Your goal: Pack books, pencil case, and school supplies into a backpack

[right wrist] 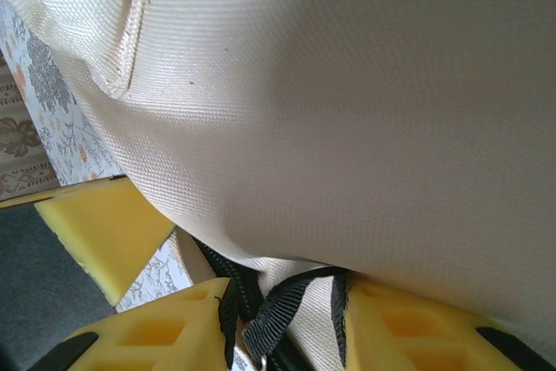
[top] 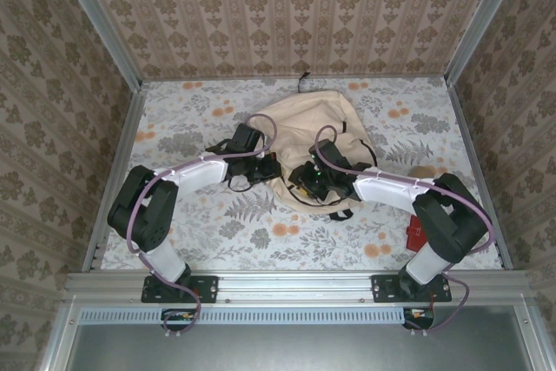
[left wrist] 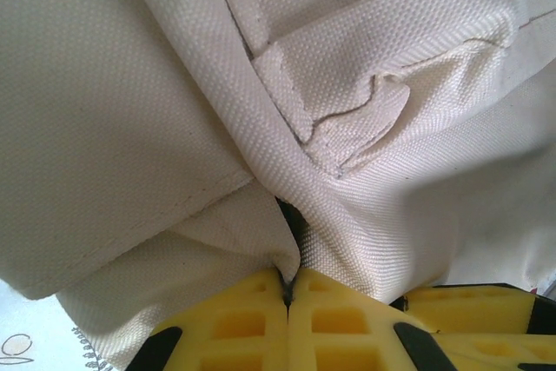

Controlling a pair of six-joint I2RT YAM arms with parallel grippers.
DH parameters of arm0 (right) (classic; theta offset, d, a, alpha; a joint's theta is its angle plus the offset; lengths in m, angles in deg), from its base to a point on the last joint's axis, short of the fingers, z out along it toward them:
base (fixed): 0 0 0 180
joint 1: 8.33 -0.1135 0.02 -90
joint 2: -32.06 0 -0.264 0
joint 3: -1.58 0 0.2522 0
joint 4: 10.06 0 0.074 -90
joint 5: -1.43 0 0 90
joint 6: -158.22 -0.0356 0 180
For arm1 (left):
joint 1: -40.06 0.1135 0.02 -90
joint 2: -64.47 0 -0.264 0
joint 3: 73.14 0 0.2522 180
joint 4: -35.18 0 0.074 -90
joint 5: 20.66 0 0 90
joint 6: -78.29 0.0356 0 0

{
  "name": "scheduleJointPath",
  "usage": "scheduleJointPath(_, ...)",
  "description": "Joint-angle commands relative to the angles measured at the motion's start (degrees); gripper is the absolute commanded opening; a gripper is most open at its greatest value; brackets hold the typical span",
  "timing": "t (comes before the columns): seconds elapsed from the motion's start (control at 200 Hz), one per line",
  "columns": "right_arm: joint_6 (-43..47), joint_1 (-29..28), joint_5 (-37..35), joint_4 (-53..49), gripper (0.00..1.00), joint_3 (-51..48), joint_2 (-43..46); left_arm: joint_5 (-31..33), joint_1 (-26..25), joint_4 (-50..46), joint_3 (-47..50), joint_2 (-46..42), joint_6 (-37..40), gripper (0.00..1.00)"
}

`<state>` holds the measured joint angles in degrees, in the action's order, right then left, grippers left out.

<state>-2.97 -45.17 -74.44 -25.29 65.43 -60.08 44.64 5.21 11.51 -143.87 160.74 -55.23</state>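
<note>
**A:** Where does the backpack (top: 308, 119) lie?

**B:** Mid-table, with its long axis running away from the arm bases and the black top loop (top: 304, 84) at the far end. Both grippers sit at its near edge, so the body lies beyond the jaws.

**A:** The left gripper (left wrist: 287, 282)?

**B:** Its pads are pressed together, pinching a fold of beige fabric at the near-left side.

**A:** And the right gripper (right wrist: 280, 323)?

**B:** Its jaws are partly spread with a black webbing strap (right wrist: 291, 293) in the gap. Whether the strap is gripped cannot be told.

**A:** What does the overhead view add?

**B:** The bag's whole outline, and a red square (top: 415, 234) beside the right arm. The wrist views give the fabric and strap at the pads.
</note>
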Motion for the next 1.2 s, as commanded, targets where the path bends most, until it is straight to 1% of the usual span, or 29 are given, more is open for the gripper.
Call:
scheduleJointPath(0.0,-1.1,-0.6,-1.0,0.8,0.36,2.0,-1.6,-2.3,-0.7,2.5,0.1,-1.5,-0.5,0.02)
scheduleJointPath(0.2,-0.5,-0.8,-2.0,0.0,0.36,3.0,-3.2,-2.3,-0.7,2.6,0.1,-1.4,-0.6,0.02)
scheduleJointPath(0.3,0.2,-0.9,-2.6,-0.6,0.31,3.4,-3.7,-2.3,-0.7,2.5,0.1,-1.4,-0.6,0.02)
scheduleJointPath(0.35,0.8,-1.1,-3.4,-1.3,0.28,3.5,-3.7,-2.1,-0.7,2.5,0.1,-1.4,-0.5,0.02)
scheduleJointPath(0.49,3.7,-1.3,-5.9,-4.1,0.11,4.0,-2.8,-1.0,-0.7,0.8,-0.2,-1.6,0.7,0.02)
scheduleJointPath(0.645,10.4,-2.5,-11.7,-11.8,0.0,5.2,1.1,2.3,-0.2,-1.9,-0.1,-2.2,1.9,0.01)
scheduleJointPath(0.78,16.5,-4.7,-15.9,-20.0,0.0,6.6,4.4,3.8,0.7,-2.1,0.8,-2.3,1.8,0.0)
scheduleJointPath(0.89,19.8,-7.4,-19.2,-26.2,0.0,8.4,5.6,4.6,1.4,-1.6,0.9,-2.0,1.7,0.0)
scheduleJointPath(1.05,20.6,-11.4,-26.4,-34.4,0.0,10.5,6.4,5.6,2.2,-1.7,0.7,-2.3,1.7,0.0)
scheduleJointPath(1.195,19.4,-12.8,-32.2,-39.0,0.0,10.9,7.1,6.2,3.1,-2.1,1.0,-3.0,2.1,0.0)
